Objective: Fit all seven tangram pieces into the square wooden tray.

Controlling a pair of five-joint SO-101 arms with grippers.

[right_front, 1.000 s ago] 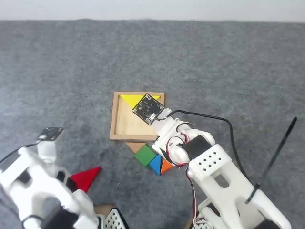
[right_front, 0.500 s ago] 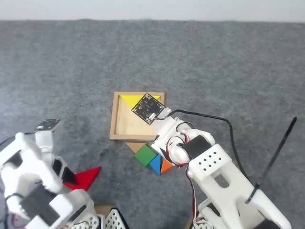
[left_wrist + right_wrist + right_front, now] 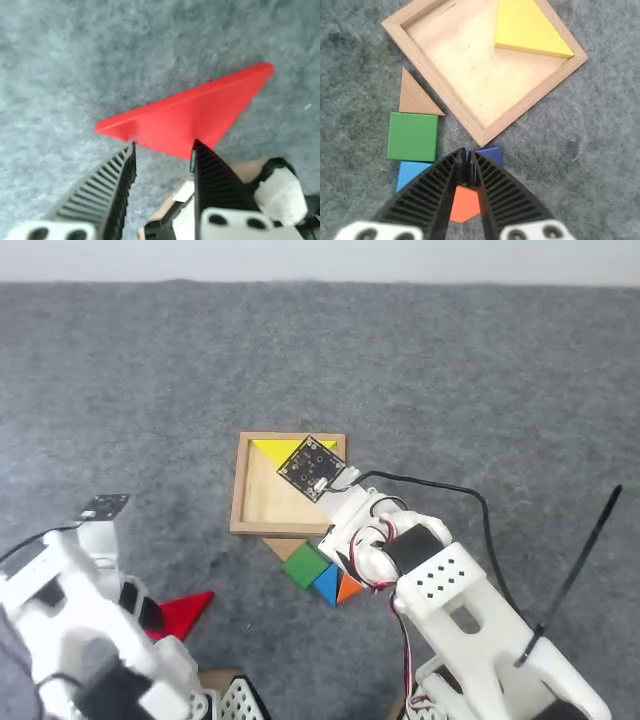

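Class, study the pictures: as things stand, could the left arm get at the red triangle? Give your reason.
Probably yes. The left gripper hangs open close above the red triangle, which lies flat on the grey mat with nothing between them.

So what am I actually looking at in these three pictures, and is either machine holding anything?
These are two small robot arms at a grey table: a left arm and a right arm. One picture looks down from a fixed camera overhead; the other two come from a camera on each arm's wrist, looking past its end effector, the pincer part. The wooden tray holds a yellow triangle. Beside it lie a green square, a brown triangle, a blue piece and an orange piece. The right end effector is shut above those, holding nothing. The left end effector is open at a red triangle lying apart; whether it touches, I cannot tell.
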